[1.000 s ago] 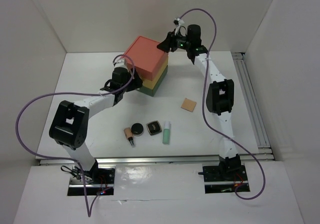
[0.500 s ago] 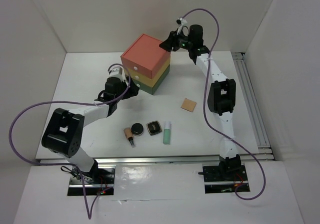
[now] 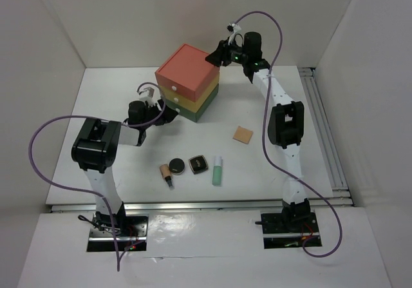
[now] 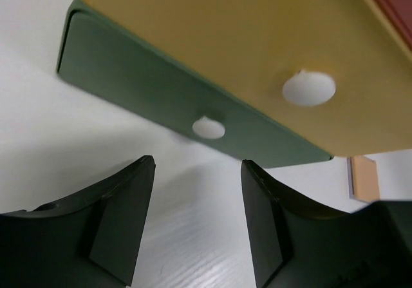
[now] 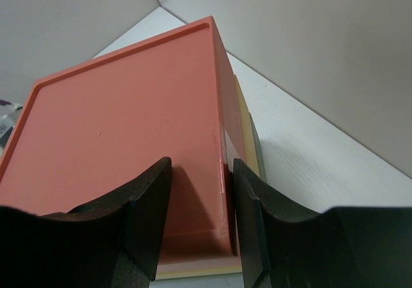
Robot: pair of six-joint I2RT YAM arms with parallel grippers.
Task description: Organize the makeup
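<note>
The makeup lies in front of the box: a tan lipstick [image 3: 167, 173], a round black compact [image 3: 176, 165], a square black compact [image 3: 197, 164], a mint-green tube [image 3: 217, 171] and a beige sponge [image 3: 243, 134]. My left gripper [image 3: 168, 116] is open and empty, low on the table, just in front of the green drawer's white knob [image 4: 208, 127]; in its wrist view [image 4: 196, 165] the yellow drawer's knob [image 4: 309, 88] is above. My right gripper [image 3: 211, 57] is closed on the box's back right top corner; in its wrist view [image 5: 199, 165] one finger is over the red top, the other beside the edge.
The red-yellow-green drawer box [image 3: 188, 82] stands at the back middle, all drawers closed; its red top [image 5: 122, 127] fills the right wrist view. White walls enclose the table on three sides. A metal rail [image 3: 325, 133] runs along the right edge.
My left arm has moved lower, close in front of the box. The box shifted slightly early on. The right gripper stays at the box's top corner.
</note>
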